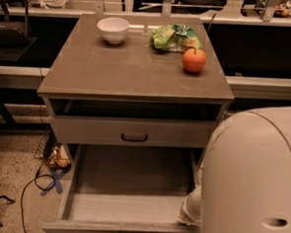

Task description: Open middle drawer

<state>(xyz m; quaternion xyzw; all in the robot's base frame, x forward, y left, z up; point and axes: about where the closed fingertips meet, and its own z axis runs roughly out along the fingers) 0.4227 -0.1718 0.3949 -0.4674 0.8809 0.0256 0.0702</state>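
Arm housing [253,179], smooth, cream and rounded, fills the space right of the cabinet [138,73], a square grey-brown unit with two drawers showing. The middle drawer [131,187], a wide shallow grey box, stands pulled far out of the cabinet below the top drawer [95,130], whose flat front carries one dark bar handle [134,137]. The gripper [191,213], a pale rounded piece, sits at the pulled-out drawer's front right corner; I cannot tell its state. On the cabinet top sit one white bowl [113,29], one crinkled green bag [176,37] and one round orange fruit [194,59].
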